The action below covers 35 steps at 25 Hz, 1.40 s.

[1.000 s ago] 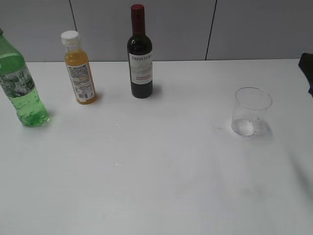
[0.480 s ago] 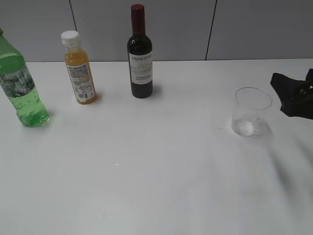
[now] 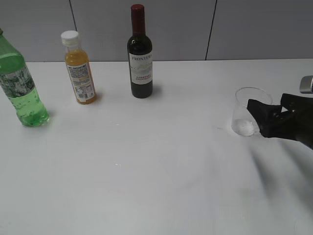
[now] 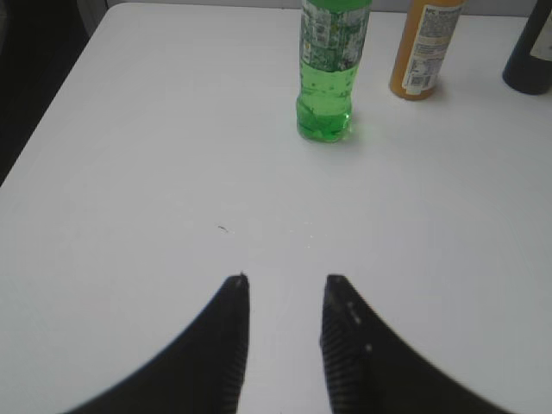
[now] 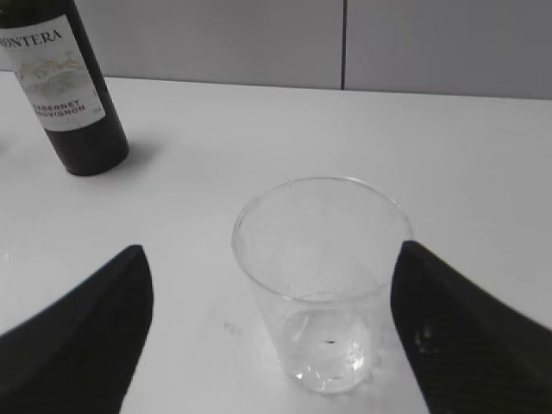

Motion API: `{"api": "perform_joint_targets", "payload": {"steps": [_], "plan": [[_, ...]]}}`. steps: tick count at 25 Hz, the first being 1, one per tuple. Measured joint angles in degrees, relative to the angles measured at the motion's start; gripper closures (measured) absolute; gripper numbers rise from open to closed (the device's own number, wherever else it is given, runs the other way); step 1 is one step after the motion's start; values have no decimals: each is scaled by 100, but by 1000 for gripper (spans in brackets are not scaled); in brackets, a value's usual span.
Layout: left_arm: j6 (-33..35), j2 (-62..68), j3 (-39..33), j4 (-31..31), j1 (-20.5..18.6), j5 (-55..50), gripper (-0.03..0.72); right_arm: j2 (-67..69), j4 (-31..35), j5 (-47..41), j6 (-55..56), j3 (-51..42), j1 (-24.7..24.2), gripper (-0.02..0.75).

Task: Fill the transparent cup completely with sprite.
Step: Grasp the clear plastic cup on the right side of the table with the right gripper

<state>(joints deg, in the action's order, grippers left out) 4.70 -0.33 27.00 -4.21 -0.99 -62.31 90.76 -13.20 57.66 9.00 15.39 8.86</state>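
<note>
Exterior view slants down over the table (image 3: 161, 186); wrist views sit low (both share bottles with it).

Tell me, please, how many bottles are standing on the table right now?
3. The green sprite bottle stands at the far left edge, the orange juice bottle just right of it and further back, and the dark wine bottle right of that. None appears hidden.

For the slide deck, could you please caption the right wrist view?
Open right gripper straddles the empty, upright transparent cup without touching it; wine bottle behind.
</note>
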Motion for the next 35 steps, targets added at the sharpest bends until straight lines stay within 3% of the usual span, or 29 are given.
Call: {"api": "perform_joint_targets", "payload": {"steps": [14,22,35], "plan": [[0,0,0,0,0,0,453,1530,111,1084,-319,-6,0,73],[0,0,0,0,0,0,453,2344,399,1137,-449,20,0,73],[0,0,0,0,0,0,453,2978,357,1166,-467,979,0,73]]}}
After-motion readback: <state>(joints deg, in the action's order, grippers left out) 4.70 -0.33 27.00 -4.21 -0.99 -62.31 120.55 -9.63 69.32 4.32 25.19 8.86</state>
